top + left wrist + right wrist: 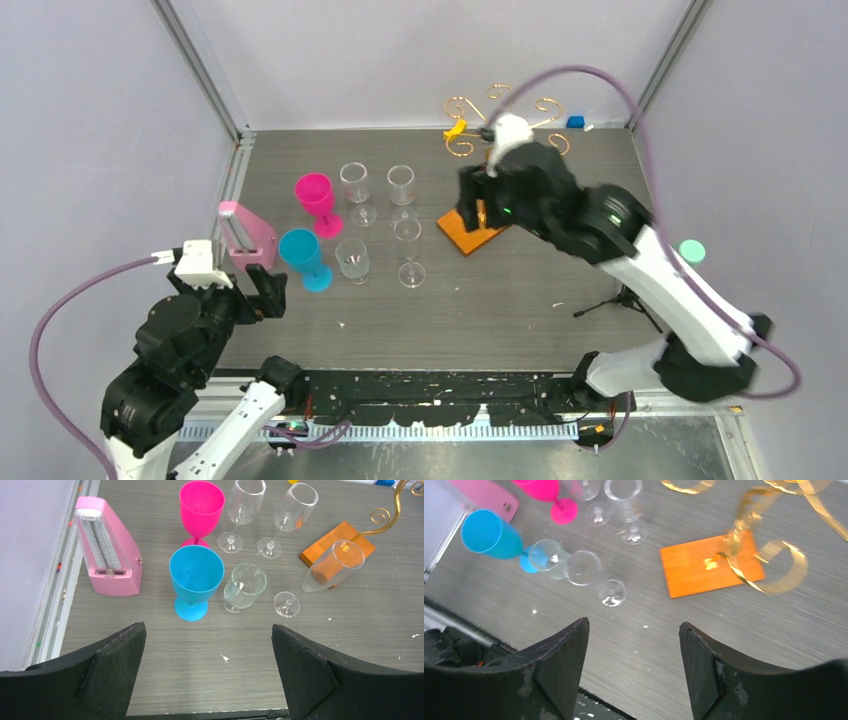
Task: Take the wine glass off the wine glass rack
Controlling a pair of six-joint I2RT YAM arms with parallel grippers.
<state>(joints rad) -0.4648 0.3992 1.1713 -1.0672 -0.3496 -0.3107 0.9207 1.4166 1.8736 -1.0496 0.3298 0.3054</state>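
Observation:
The wine glass rack stands at the back right, its gold scroll arms point(462, 106) above its orange base point(462, 236). I see no glass hanging on the arms. The base also shows in the right wrist view point(694, 570) and the left wrist view point(341, 532). Several clear wine glasses stand on the table left of the base; the nearest point(408, 240) is also seen from both wrists point(584, 567) point(330, 567). My right gripper point(478, 205) point(634, 645) is open and empty, above the table beside the base. My left gripper point(262, 290) point(209, 645) is open and empty at the near left.
A pink goblet point(315, 195), a blue goblet point(300, 255) and a pink metronome point(245, 235) stand at the left. A small black tripod point(620, 298) lies at the right by the right arm. A yellow piece point(455, 128) and a blue block point(575, 122) are near the rack.

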